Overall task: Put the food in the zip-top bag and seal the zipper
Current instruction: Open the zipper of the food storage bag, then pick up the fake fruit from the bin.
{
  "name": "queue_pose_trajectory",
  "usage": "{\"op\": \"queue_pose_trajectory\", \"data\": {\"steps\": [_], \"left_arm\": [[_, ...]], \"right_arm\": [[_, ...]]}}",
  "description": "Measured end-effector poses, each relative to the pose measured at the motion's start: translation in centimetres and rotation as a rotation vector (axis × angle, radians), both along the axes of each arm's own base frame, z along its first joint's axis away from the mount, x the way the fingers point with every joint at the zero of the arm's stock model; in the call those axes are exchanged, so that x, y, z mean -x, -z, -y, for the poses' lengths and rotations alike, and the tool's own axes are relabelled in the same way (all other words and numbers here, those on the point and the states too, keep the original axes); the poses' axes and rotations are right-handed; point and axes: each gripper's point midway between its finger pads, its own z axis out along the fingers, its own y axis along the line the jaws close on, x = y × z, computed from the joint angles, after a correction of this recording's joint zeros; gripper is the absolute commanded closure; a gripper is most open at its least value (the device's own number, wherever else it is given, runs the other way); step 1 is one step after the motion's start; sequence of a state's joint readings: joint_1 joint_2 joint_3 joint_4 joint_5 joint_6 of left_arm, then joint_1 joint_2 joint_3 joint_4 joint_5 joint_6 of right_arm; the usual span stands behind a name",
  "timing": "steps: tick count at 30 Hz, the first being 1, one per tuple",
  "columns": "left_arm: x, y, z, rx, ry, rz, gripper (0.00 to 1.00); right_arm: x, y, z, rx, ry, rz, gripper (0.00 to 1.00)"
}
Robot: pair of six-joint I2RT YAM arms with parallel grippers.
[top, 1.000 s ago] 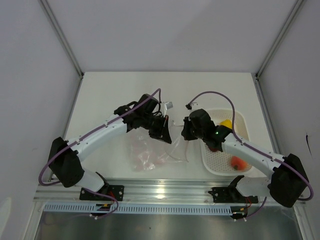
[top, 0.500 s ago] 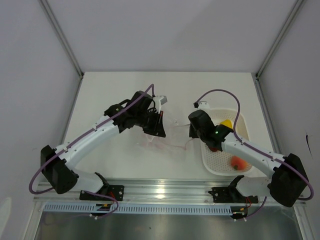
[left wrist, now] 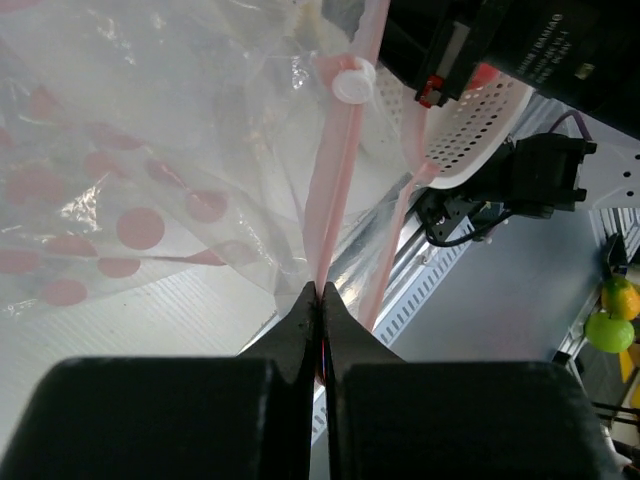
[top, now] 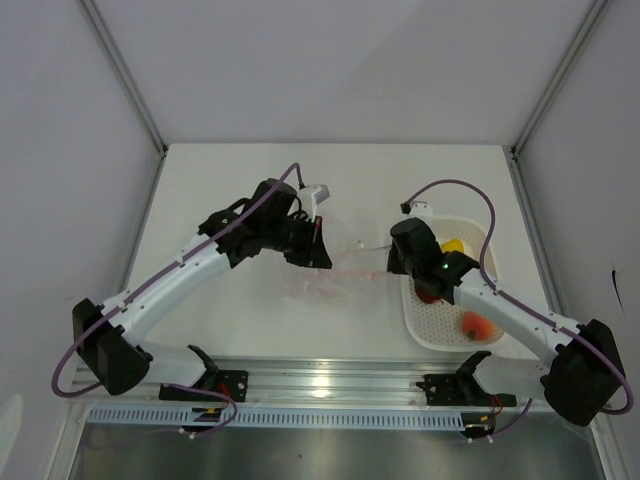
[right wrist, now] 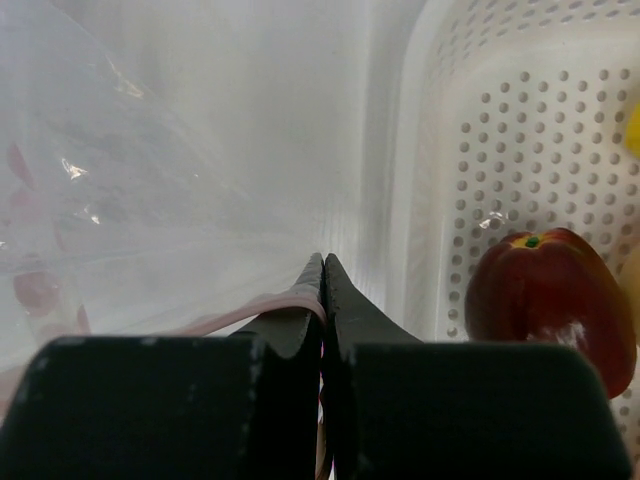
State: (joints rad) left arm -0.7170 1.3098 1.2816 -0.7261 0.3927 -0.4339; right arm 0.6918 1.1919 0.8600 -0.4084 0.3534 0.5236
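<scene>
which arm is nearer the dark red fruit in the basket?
Right. The right jaws, pinching the zipper, sit just outside the basket wall, beside the dark red fruit. The left jaws pinch the zipper farther off, across the zip-top bag.

White table [top: 230, 180] boxed by plain grey walls [top: 330, 70]

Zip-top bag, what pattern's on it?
Pink dots on the clear bag, best in left wrist view.
</scene>
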Motion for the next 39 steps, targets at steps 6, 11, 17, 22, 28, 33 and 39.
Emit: {"op": "queue_pose_trajectory", "data": {"steps": [6,11,17,22,28,33,39], "left_arm": [[-0.3,3.1,-0.3,-0.025,-0.004,-0.077,0.99],[-0.3,1.4,-0.2,0.008,0.005,-0.042,0.99],[0.0,1.7,-0.2,0.005,0.021,-0.067,1.00],[-0.4,2.5,0.3,-0.004,0.029,-0.103,0.99],[-2.0,2.7,1.5,-0.016,0.023,-0.114,0.99],[-3.1,2.3,2.2,-0.009,0.015,-0.113,0.99],[-3.4,2.0,2.4,-0.002,0.008,-0.112,1.00]], "right_arm": [[0.6,2.0,1.0,0.022,0.008,-0.050,1.00],[0.4,1.9,0.7,-0.007,-0.003,-0.051,0.98],[0.4,2.4,0.7,-0.005,-0.038,-0.076,0.46],[1.2,2.1,0.1,0.011,-0.102,-0.099,0.24],[1.2,-2.0,-1.6,-0.007,-0.151,-0.052,0.01],[2.5,-5.6,-1.6,-0.056,-0.147,0.006,0.01],[3.5,-7.8,3.3,-0.156,0.072,0.039,0.00]]}}
